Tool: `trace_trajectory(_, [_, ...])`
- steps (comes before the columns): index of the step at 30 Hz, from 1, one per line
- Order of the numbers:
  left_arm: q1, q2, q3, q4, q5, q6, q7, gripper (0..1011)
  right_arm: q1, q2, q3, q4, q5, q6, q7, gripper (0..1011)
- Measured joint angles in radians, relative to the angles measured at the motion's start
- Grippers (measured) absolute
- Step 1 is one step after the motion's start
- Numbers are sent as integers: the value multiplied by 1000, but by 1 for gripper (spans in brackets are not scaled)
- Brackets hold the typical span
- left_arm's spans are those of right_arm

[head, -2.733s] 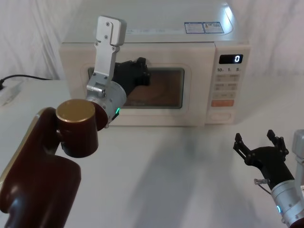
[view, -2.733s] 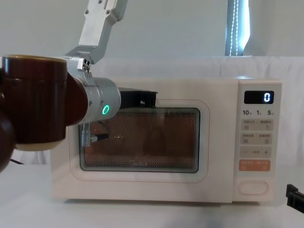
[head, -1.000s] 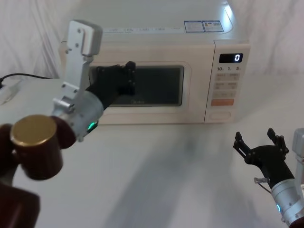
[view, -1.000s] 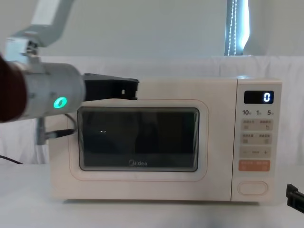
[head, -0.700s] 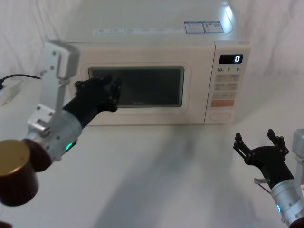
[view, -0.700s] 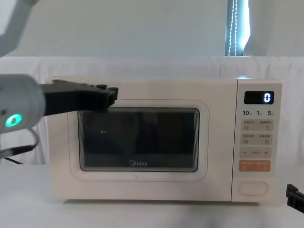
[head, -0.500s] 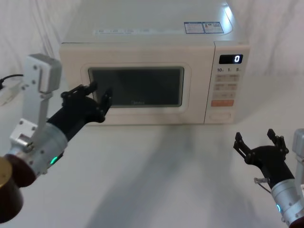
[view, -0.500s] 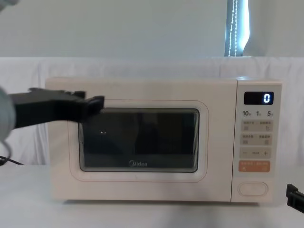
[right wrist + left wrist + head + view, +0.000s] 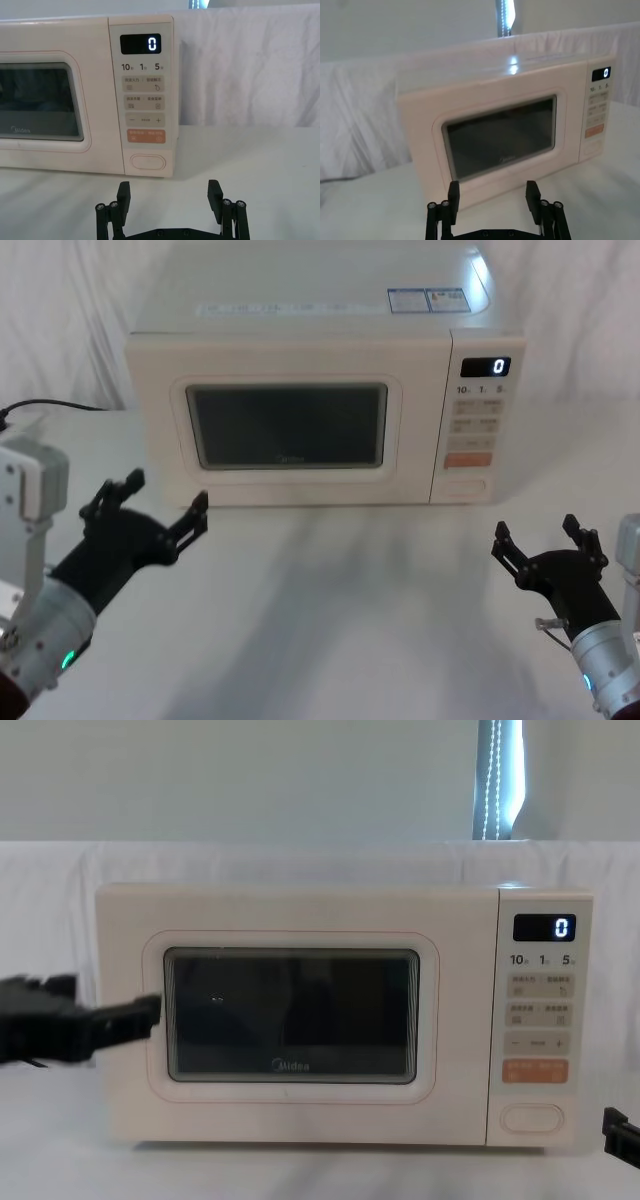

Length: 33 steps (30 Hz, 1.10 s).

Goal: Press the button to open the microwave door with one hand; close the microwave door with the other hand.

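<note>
The cream microwave stands at the back of the table. Its door (image 9: 288,426) sits flush and shut, and the window (image 9: 290,1013) is dark. The wide oval button (image 9: 463,484) is the lowest key of the control panel (image 9: 148,162). My left gripper (image 9: 160,497) hovers low over the table, in front of the door's left edge and well clear of it. Its fingers are open and empty (image 9: 492,192). My right gripper (image 9: 538,537) rests near the table's front right, open and empty, level with the button and short of it (image 9: 170,192).
A black cable (image 9: 55,405) runs along the table at the far left. White cloth hangs behind and beside the microwave. The display (image 9: 560,927) reads 0. Bare white table (image 9: 340,600) lies between the two grippers.
My left gripper has drawn back from the door, down and leftward, and its fingers have spread open. The window went dark with the door shut. The right arm has not moved.
</note>
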Motion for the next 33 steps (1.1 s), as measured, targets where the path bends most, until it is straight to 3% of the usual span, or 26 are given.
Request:
trace_trajectory(1, [22, -2, -7, -5, -7, -6, 6, 888, 0, 0, 0, 0, 0, 0, 0, 1002])
trace_trajectory(6, [75, -8, -28, -11, -25, -22, 22, 997, 0, 0, 0, 0, 0, 0, 0, 1002])
trace_trajectory(20, [163, -15, -69, 7, -30, -76, 55, 1001, 0, 0, 0, 0, 0, 0, 0, 1002])
trace_trajectory(33, [179, -28, -74, 24, -16, -90, 73, 1001, 0, 0, 0, 0, 0, 0, 0, 1002])
